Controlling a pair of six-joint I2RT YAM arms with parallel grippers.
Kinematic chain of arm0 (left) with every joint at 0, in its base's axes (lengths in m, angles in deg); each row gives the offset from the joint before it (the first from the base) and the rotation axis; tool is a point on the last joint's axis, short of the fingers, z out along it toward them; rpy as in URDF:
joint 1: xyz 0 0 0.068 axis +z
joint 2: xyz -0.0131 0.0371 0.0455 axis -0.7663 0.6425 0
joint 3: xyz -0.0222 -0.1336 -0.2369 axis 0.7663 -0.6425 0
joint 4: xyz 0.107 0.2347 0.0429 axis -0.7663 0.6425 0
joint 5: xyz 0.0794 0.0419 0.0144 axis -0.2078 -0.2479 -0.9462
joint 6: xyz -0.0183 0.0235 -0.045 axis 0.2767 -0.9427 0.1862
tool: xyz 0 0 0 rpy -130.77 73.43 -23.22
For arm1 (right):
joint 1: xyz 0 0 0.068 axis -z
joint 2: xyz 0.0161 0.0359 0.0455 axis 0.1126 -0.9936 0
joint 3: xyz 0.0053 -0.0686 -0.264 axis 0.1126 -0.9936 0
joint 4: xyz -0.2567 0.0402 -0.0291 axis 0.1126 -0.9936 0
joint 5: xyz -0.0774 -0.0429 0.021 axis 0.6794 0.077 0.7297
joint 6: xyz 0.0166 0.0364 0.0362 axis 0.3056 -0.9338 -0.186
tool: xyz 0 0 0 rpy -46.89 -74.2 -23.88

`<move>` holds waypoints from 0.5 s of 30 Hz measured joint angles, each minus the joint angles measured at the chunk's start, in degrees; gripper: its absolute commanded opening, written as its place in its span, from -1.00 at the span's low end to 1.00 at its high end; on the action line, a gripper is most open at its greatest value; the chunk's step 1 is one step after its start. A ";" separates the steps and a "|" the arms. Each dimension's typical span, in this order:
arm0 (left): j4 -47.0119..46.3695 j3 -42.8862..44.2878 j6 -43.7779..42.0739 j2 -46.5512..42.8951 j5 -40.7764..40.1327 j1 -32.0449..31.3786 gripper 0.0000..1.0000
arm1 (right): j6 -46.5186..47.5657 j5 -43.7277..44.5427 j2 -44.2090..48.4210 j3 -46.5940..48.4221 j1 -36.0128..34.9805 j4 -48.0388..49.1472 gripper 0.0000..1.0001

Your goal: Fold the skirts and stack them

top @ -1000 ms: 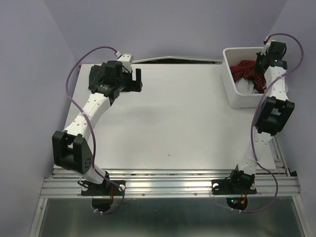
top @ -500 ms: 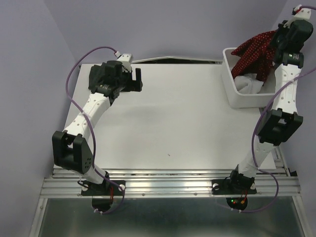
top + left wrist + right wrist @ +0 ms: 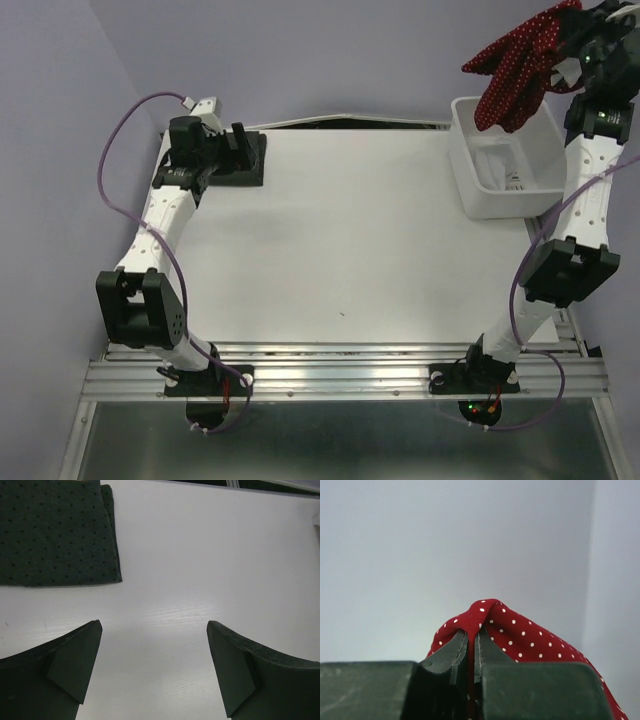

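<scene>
Aloft over the white rectangular plastic bin (image 3: pixel 468 190), the red cloth skirt with tiny white dots (image 3: pixel 515 70) trails left and down from the right gripper (image 3: pixel 471 641), jaws pinched shut on a fold. Well apart, the left gripper (image 3: pixel 154 626) gapes wide, empty, near the folded dark charcoal cloth skirt (image 3: pixel 55 530).

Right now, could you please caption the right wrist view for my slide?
Right gripper shut on a fold of the red dotted skirt, plain wall behind.
</scene>
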 measured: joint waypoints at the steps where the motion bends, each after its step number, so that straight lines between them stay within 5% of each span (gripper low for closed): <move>1: -0.70 0.00 0.33 -0.11 0.79 1.49 0.97 | -1.14 -0.81 0.52 0.48 0.00 1.01 -0.99; 11: -3.89 0.44 -1.03 -6.45 4.39 3.41 0.97 | -17.35 -13.86 8.44 3.50 -0.87 20.15 -0.99; 15: -3.91 0.44 -3.87 -8.46 6.47 3.50 0.97 | -17.03 -21.77 14.64 -6.80 -7.26 22.47 -0.99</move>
